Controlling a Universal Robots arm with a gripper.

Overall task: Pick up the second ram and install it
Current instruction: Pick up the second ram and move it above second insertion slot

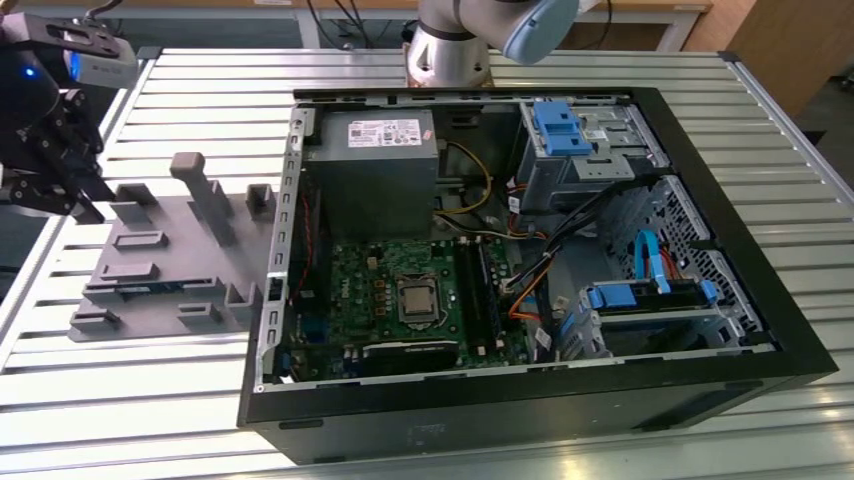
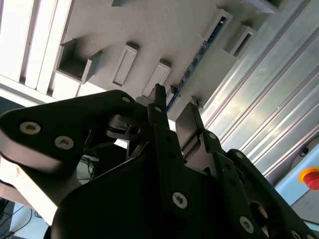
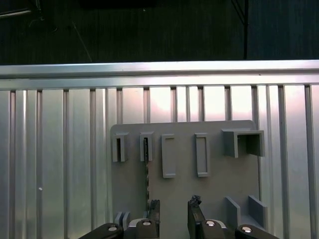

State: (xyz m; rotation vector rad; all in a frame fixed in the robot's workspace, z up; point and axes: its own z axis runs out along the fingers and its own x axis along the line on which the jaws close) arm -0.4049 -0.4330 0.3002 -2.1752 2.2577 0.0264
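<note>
The second ram (image 3: 147, 175) stands on edge in a slot of the grey holder tray (image 3: 214, 194), showing as a thin dark strip with a blue-green edge (image 2: 193, 67). My gripper (image 3: 174, 203) hovers open just above the tray, with an empty gap between its two black fingertips. In the first wrist view the strip runs along the outside of one finger (image 3: 154, 206); in the second wrist view its end points toward the gap of the gripper (image 2: 175, 102). The exterior view places the gripper (image 1: 74, 195) over the far-left end of the tray (image 1: 174, 250).
An open black computer case (image 1: 534, 260) lies to the exterior view's right of the tray, with a green motherboard (image 1: 387, 300) and black slot rails (image 1: 475, 290) inside. The slatted metal table (image 1: 120, 380) ends just beyond the tray. The arm's base (image 1: 447, 45) stands behind the case.
</note>
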